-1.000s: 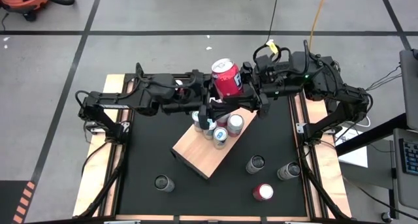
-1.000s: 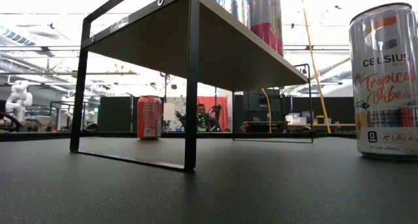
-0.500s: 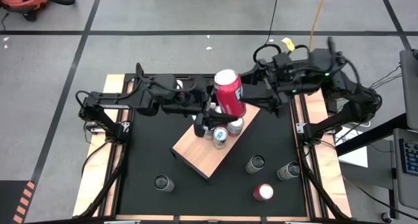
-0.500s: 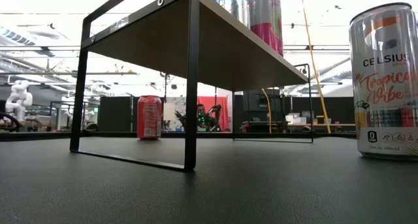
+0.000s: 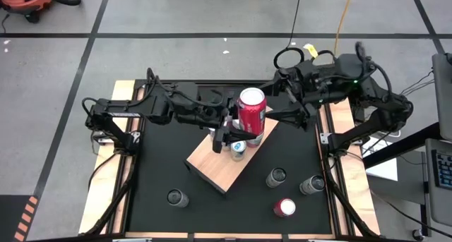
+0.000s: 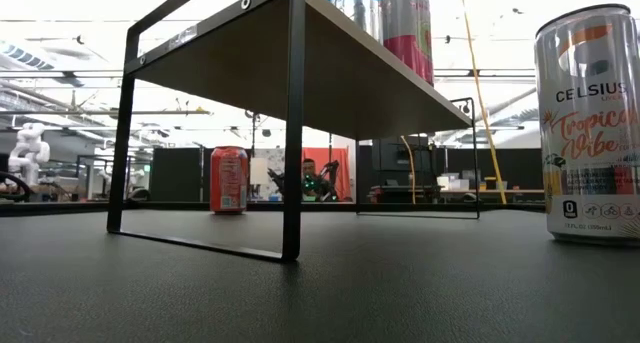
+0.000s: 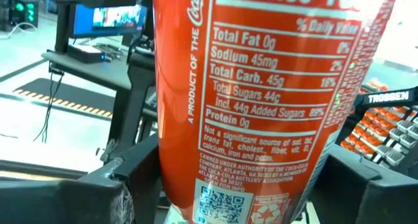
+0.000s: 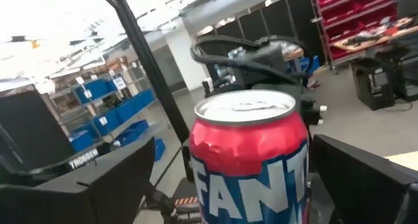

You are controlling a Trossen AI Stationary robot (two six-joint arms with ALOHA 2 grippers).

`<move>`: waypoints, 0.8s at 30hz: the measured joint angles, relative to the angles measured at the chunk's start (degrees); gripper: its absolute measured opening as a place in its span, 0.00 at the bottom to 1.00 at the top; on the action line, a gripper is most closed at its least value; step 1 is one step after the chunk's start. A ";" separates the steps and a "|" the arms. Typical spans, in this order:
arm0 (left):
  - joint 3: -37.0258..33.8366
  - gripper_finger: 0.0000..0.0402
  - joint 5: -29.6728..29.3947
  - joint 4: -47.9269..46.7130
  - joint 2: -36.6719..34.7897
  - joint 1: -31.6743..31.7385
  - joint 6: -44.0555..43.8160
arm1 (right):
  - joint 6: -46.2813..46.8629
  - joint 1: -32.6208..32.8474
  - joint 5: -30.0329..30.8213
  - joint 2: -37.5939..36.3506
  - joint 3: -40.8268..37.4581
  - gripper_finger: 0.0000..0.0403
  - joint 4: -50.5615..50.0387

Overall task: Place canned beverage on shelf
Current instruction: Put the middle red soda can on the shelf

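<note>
A red soda can [image 5: 252, 109] hangs upright above the far end of the wooden shelf [image 5: 215, 164], held by my left gripper [image 5: 239, 128], which reaches in level from the table's left. My right gripper [image 5: 279, 104] is open just right of the can. In the right wrist view its fingers [image 8: 111, 178] stand apart on either side of the can's top part [image 8: 251, 145] without touching it. Several cans [image 5: 238, 149] stand on the shelf under the held can, partly hidden. The low view shows the shelf [image 6: 330, 73] from below, with cans [image 6: 406, 28] on it. My left gripper pinches the red can's lower part [image 7: 196, 178] between its two fingers [image 7: 121, 191], one on each side of the can's wall. The fingers come level from the table's left. The can stands upright in the hold, lifted clear above the shelf and its cans.
Loose cans stand on the black table near the front right: two silver-topped ones [image 5: 276, 177] [image 5: 311, 185], a red one [image 5: 284, 207], and one at the front left [image 5: 176, 197]. In the low view a tall Celsius can [image 6: 590, 133] stands close by.
My right gripper has opened, let go of the red can and drawn back toward the table's right edge. My left gripper has turned at the wrist while keeping its hold. The can was tilted before and now stands upright, a little nearer over the shelf's far end.
</note>
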 joint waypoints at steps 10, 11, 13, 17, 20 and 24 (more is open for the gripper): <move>0.04 0.71 0.85 -1.82 -0.02 0.23 -0.04 | -5.02 0.26 0.34 1.73 0.00 0.95 -0.12; 0.04 0.71 0.85 -2.58 -0.02 0.24 -0.09 | -5.60 0.26 0.36 1.79 0.00 0.94 -0.14; 0.04 0.71 0.85 -3.80 -0.02 0.23 -0.31 | -6.30 0.26 0.38 1.95 0.00 0.91 -0.16; 0.04 0.71 0.83 -4.03 -0.02 0.24 -0.35 | -7.33 0.24 0.31 2.09 0.00 0.86 -1.50; 0.06 0.71 0.83 -4.15 -0.04 0.24 -0.37 | -8.77 0.24 0.25 2.09 0.00 0.84 -3.06; 0.07 0.71 0.81 -4.30 -0.04 0.24 -0.37 | -9.12 0.25 0.35 2.09 0.00 0.85 -4.23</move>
